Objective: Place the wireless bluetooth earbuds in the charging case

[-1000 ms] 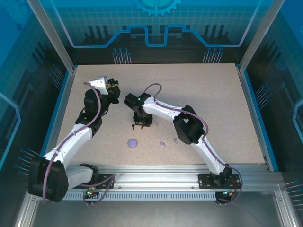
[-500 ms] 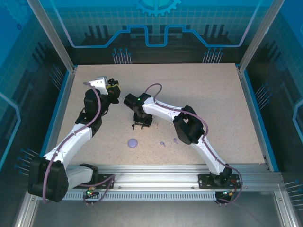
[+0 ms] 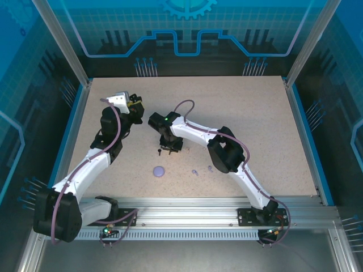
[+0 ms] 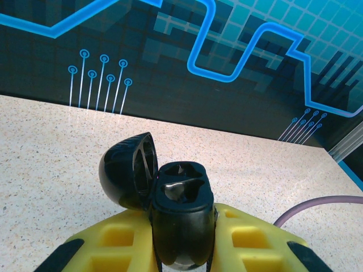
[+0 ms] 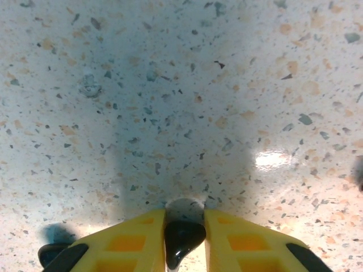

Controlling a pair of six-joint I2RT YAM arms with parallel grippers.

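My right gripper (image 5: 184, 215) has its jaws drawn narrow on a black earbud (image 5: 182, 238), which sits pinched between the yellow fingers (image 5: 133, 241) just above the speckled table (image 5: 181, 85). My left gripper (image 4: 182, 211) is clamped tight round the body of the black charging case (image 4: 181, 226) and holds it up off the table with the lid (image 4: 127, 170) swung open to the left and the wells facing upward. From overhead the two stand near each other but apart: the left gripper (image 3: 133, 105) is toward the far left of the table, and the right gripper (image 3: 168, 148) is nearer and to its right. As I judge it, the step in hand is the carry and the seating. I should lift the earbud straight up, bring it over the open mouth of the case and turn my wrist until the stem points down into a free well. Then I should lower slowly and let go only once it rests inside. The grip looks slight, so a quick swing could flick the earbud out. Something pale glints in one well, and I cannot tell what it is. Two lilac earbuds (image 3: 194, 171) lie loose near the front edge.
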